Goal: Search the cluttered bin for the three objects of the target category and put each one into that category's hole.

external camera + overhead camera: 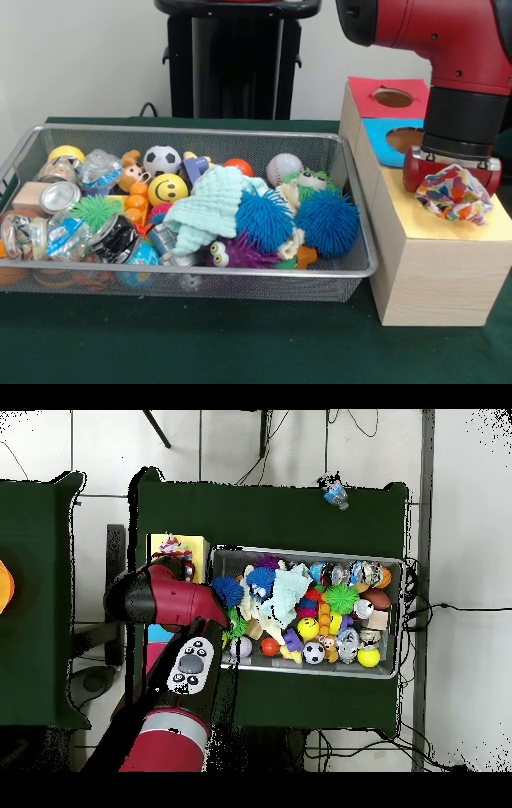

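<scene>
Sawyer arm above the sorting box (436,264), which stands on the green table (200,344) just beside the wire-mesh bin (320,282). The gripper (452,178) hangs over the box's yellow top section; its fingers are hidden, but a crumpled multicoloured cloth (454,194) sits directly under the gripper's red base, apparently clasped, over the yellow surface. Behind it lie the blue section with its round hole (404,139) and the red section with its hole (393,98). The bin holds mixed clutter: a pale green cloth (210,210), two blue spiky balls (328,222), a smiley ball (167,190), a soccer ball (162,159), a baseball (284,168).
</scene>
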